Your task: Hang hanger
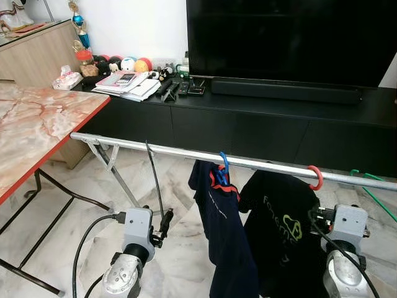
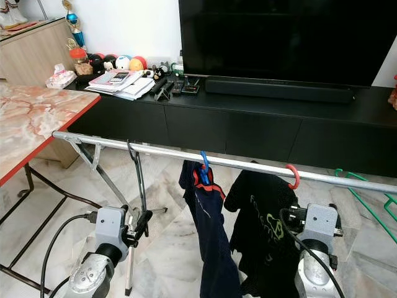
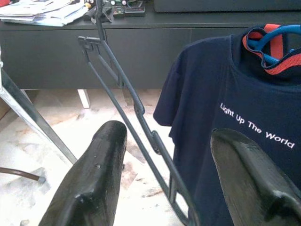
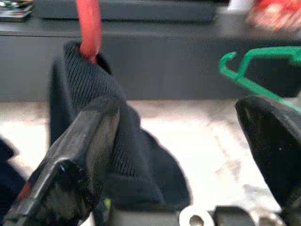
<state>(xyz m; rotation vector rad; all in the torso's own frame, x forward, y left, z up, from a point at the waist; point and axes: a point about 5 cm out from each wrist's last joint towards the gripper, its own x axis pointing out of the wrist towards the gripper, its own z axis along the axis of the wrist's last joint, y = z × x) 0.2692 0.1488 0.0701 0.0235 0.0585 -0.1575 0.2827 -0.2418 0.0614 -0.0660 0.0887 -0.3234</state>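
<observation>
An empty dark hanger (image 1: 155, 186) is hooked on the silver rail (image 1: 180, 152) near its left end and hangs slanted down to my left gripper (image 1: 164, 226). In the left wrist view the hanger (image 3: 136, 108) runs between the open fingers (image 3: 94, 179), which stand wide apart and clear of it. Further right on the rail hang a navy T-shirt (image 1: 226, 236) on a blue hanger (image 1: 224, 162) and a black T-shirt (image 1: 279, 230) on a red hanger (image 1: 316, 177). My right gripper (image 4: 178, 108) is open beside the black T-shirt (image 4: 117, 155).
A green hanger (image 1: 372, 186) hangs at the rail's right end. A marble-topped table (image 1: 37, 124) stands at the left, beside the rack's folding legs (image 1: 111, 167). Behind the rail are a black TV console (image 1: 248, 124) with papers and remotes, and a TV (image 1: 291, 37).
</observation>
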